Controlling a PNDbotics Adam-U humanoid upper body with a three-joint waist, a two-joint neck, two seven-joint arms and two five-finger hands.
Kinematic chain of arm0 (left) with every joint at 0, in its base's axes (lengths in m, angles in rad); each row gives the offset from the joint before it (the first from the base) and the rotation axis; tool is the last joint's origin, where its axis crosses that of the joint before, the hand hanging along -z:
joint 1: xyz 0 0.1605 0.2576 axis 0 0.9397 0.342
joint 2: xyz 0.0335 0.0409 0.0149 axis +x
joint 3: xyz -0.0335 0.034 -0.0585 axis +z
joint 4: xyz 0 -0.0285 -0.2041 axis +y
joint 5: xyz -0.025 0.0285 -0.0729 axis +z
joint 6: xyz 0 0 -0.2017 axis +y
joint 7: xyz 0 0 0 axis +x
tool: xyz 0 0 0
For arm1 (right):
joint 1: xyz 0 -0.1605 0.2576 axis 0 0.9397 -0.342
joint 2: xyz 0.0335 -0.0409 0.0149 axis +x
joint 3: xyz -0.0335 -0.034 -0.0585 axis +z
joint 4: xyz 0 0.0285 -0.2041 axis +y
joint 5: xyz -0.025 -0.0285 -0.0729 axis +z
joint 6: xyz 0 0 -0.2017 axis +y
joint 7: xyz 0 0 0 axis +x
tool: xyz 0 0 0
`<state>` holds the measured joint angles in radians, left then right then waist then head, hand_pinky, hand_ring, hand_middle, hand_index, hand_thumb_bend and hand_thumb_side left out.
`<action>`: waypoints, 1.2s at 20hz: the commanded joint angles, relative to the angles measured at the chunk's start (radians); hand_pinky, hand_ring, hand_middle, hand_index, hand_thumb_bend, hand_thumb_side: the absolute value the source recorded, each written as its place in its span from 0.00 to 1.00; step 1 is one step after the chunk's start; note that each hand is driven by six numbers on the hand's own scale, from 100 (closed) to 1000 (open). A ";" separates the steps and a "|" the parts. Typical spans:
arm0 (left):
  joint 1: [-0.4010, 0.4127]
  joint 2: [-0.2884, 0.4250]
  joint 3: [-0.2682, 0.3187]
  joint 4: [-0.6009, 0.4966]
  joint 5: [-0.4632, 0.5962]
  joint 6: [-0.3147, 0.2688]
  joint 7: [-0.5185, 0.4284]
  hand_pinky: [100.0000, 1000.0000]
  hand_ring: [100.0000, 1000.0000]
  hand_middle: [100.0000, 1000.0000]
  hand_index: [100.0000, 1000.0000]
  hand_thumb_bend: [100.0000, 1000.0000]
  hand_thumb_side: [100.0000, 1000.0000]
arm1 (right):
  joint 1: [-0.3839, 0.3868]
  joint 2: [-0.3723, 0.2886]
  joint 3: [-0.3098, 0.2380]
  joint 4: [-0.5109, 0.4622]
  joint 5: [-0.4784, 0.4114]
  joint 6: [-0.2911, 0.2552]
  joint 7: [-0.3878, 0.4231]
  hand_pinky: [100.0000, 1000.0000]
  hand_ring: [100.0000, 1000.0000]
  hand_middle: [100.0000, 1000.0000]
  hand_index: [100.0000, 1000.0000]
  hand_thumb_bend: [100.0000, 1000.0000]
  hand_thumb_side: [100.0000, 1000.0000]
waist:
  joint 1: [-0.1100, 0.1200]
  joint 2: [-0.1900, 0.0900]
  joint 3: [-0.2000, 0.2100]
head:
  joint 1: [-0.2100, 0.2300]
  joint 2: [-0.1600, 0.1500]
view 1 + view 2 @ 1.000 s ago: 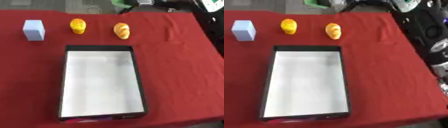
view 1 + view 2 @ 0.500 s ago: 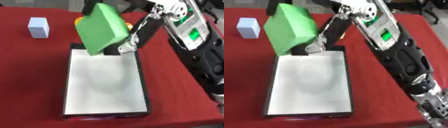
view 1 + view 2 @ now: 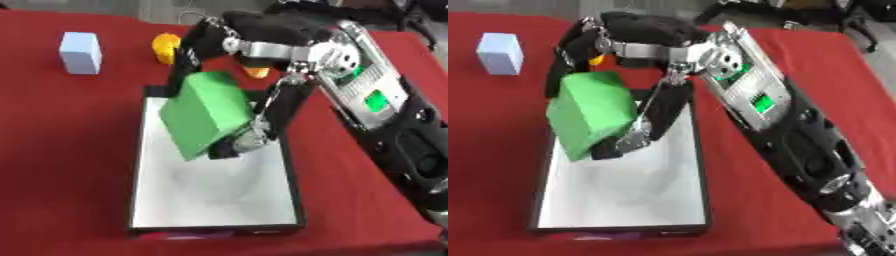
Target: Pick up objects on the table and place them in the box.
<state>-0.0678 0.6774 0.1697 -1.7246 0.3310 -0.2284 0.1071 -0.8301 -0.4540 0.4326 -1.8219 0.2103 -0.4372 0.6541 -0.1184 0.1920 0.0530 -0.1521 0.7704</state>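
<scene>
Green block (image 3: 208, 115) now lower, tilted over the box (image 3: 293, 197).
My right hand (image 3: 229, 90) clasps it; blue block (image 3: 80, 52) sits at ten o'clock, yellow item (image 3: 164, 47) at twelve.

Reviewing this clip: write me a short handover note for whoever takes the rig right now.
Right hand: shut on the green block, holding it tilted above the far end of the box.
Left hand: not in view.
On the red table beyond the box: pale blue block at far left, yellow object, and an orange one mostly hidden behind the arm.
Done: nothing lies in the box yet.
Left: release the green block into the box, then fetch the other three.
</scene>
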 commanded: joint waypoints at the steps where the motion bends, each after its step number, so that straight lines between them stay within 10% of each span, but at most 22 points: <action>1: 0.005 0.047 0.015 -0.016 -0.015 -0.010 0.007 0.80 0.75 0.69 0.77 0.00 0.71 | -0.047 -0.066 0.019 -0.012 0.053 -0.052 -0.035 0.70 0.41 0.33 0.53 0.35 0.49 | -0.008 -0.017 -0.006 | 0.010 0.000; 24: 0.009 0.062 -0.002 -0.033 -0.046 -0.016 0.000 0.80 0.75 0.69 0.77 0.00 0.71 | -0.067 -0.006 0.106 0.247 0.385 -0.315 -0.100 0.70 0.41 0.37 0.54 0.39 0.66 | -0.022 0.008 0.003 | -0.014 0.000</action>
<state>-0.0507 0.7003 0.1630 -1.7349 0.2908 -0.2409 0.1088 -0.8842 -0.4560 0.5472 -1.5851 0.5734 -0.6781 0.5016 -0.1323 0.2015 0.0558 -0.1611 0.7707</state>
